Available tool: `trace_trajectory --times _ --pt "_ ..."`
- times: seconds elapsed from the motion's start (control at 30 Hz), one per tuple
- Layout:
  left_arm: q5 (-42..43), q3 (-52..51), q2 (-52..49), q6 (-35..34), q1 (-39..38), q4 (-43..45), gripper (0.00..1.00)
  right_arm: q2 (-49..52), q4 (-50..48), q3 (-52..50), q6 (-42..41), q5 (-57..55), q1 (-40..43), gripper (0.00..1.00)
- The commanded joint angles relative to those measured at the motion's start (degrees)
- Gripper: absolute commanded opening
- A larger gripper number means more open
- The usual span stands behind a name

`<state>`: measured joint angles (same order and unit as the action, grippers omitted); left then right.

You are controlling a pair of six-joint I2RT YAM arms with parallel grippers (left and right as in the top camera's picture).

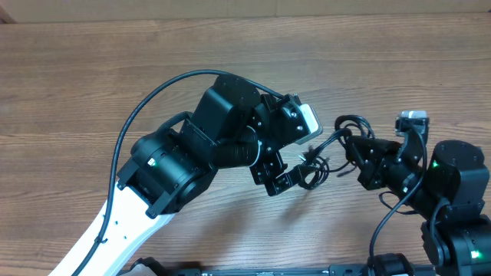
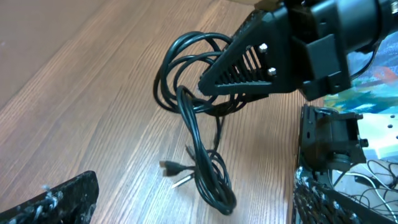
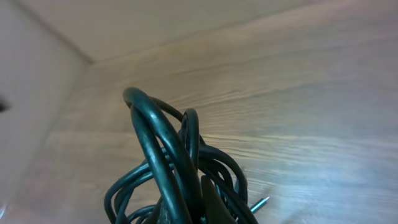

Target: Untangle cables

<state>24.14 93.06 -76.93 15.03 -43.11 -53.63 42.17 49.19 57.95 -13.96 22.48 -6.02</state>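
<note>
The cables (image 1: 313, 170) are a knot of thin black cords between the two arms. My right gripper (image 1: 355, 152) is shut on the upper loops (image 2: 186, 59) and holds them above the table. In the left wrist view, its ribbed finger (image 2: 245, 68) pinches these loops. A doubled strand hangs down to a lower loop (image 2: 214, 183) in the air, next to a black plug (image 2: 169, 167) and a silver tip (image 2: 182, 181). My left gripper (image 2: 186, 211) is open, its fingers wide above the lower loop and not touching it. The right wrist view shows the gripped cords (image 3: 165, 155) close up and a silver tip (image 3: 262, 202).
The wooden table (image 1: 92, 69) runs far to the left and back. A thick black arm wire (image 1: 146, 103) arcs over the left arm. The right arm's base (image 1: 456, 222) stands at the right front edge.
</note>
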Motion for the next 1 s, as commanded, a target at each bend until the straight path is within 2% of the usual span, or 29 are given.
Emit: trace_trajectory --times 0.0,0.5,0.7,0.97 --pt "-0.55 1.07 -0.15 0.85 0.07 -0.63 1.0 -0.42 -1.84 0.24 4.94 7.78 0.15 0.04" --pt "0.15 1.07 -0.98 0.81 0.02 -1.88 1.0 -0.42 -8.24 0.24 5.49 19.43 0.15 0.04" --pt "2.86 1.07 -2.05 0.83 0.0 -1.55 1.0 -0.42 -9.6 0.24 5.49 24.63 0.15 0.04" --pt "2.82 1.07 -3.28 0.81 0.02 -1.53 1.0 -0.42 -9.73 0.24 5.49 26.23 0.15 0.04"
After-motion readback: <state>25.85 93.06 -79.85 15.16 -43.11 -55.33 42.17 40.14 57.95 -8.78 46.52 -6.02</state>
